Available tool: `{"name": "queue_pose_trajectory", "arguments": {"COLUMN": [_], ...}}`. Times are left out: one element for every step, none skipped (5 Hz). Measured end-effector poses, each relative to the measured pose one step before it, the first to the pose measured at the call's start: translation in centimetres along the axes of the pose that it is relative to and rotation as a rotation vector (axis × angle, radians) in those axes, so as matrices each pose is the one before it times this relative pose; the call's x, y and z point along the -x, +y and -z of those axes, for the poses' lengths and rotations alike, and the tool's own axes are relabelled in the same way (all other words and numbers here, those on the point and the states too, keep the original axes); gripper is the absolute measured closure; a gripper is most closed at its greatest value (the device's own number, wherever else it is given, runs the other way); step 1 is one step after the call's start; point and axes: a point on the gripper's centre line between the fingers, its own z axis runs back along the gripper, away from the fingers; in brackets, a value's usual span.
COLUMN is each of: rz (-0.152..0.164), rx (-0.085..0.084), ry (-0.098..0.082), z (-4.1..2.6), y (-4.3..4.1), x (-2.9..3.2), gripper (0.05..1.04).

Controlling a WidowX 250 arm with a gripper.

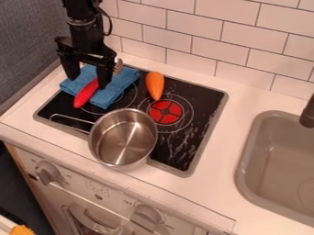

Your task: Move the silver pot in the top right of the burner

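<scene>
Black arm [82, 28] — thin black cable [111, 25] looping out — angular black end effector [88, 81].

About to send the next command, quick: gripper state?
Gripper: open, fingers spread at the blue cloth, not holding the silver pot.

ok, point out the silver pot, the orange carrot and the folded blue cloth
silver pot [124, 143]: camera view, inside bottom
orange carrot [155, 85]: camera view, middle of its body
folded blue cloth [126, 82]: camera view, right part of its top
</scene>
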Motion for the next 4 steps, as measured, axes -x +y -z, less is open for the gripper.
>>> {"name": "queue_pose_trajectory", "arguments": {"rz": [0.0008, 0.0284, 0.0696, 0.0843], "rx": [0.0144, 0.0368, 0.0301, 0.0444], "ry": [0.0281, -0.039, -0.0912, -0.0393], "z": [0.958, -1.743, -4.102, -1.984], "y": [-0.282, -1.84, -3.274, -4.006], "x": [0.371, 0.185, 0.703, 1.547], "gripper": [0.082, 0.082, 0.082, 0.082]}}
